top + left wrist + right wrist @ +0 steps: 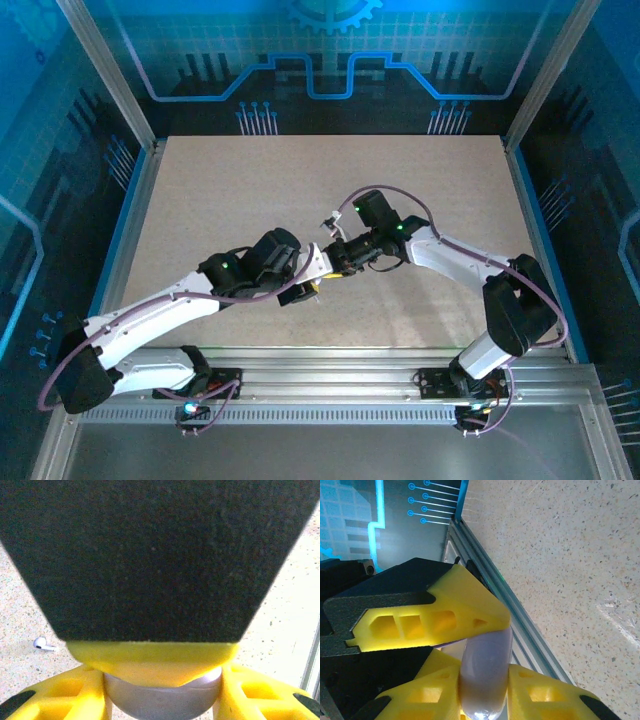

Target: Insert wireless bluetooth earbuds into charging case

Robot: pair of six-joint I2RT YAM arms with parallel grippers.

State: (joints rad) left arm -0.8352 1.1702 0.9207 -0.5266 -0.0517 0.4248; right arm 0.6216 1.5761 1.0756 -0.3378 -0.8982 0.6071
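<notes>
Earbud (42, 643): white, loose on the table (17, 605).
Charging case (485, 665): lavender, gripped from both sides.
Left gripper (162, 705): clamped on case.
Right gripper (482, 697): pinching it too.
Progress: early, I judge; bud not yet inserted.

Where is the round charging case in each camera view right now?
Left wrist: round case bottom centre, between yellow fingers.
Right wrist: bottom centre, edge-on, between yellow fingers.
Top external: mid-table, hidden where left gripper meets right gripper.
Shared landmark: the yellow fingers flanking it.
</notes>
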